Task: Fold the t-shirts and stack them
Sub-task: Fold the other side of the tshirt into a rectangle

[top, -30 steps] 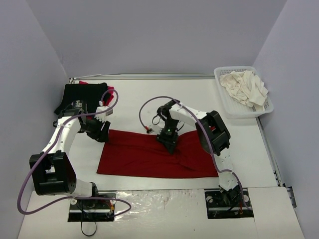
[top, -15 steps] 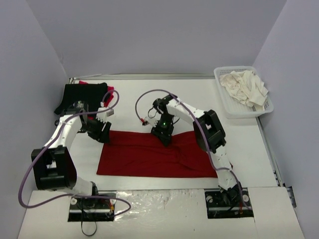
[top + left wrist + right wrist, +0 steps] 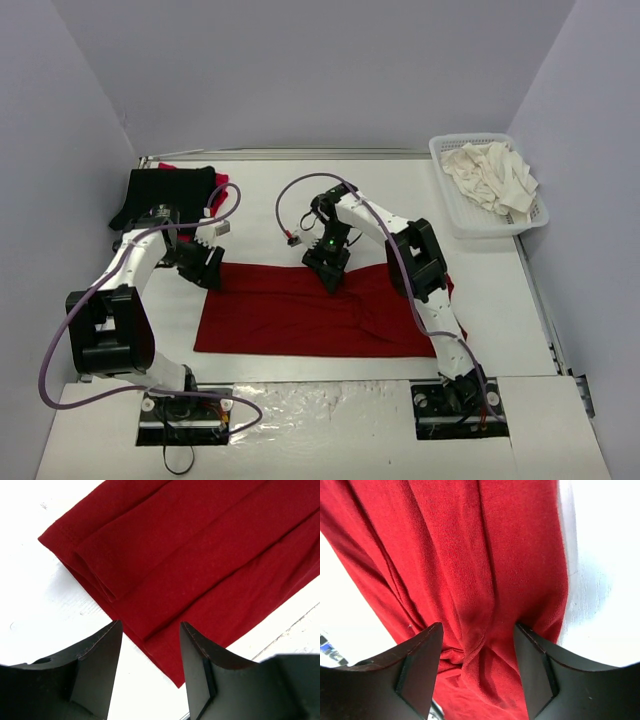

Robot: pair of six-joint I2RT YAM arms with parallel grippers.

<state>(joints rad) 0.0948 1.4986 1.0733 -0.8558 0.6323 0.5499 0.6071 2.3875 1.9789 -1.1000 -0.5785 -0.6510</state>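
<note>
The dark red t-shirt [image 3: 320, 312] is seen spread flat across the near middle of the white counter [image 3: 270, 200], its long edges doubled over into folds. The right arm's fingers [image 3: 330, 272] are lowered onto the shirt's far edge and stand apart, a puckered ridge of cloth lying loose between them [image 3: 422, 660]; compared with a second ago they have been shifted a little towards the far edge, and the gap between them has widened. The left arm's fingers [image 3: 205, 265] are poised over the shirt's far left corner, where they were a second ago, parted, with nothing clamped between them [image 3: 102, 655]. At the far left corner a black t-shirt [image 3: 165, 190] is laid over a bright red t-shirt [image 3: 221, 182]. Cream-white t-shirts [image 3: 490, 172] are heaped in the white lattice basket [image 3: 492, 229] at the far right.
</note>
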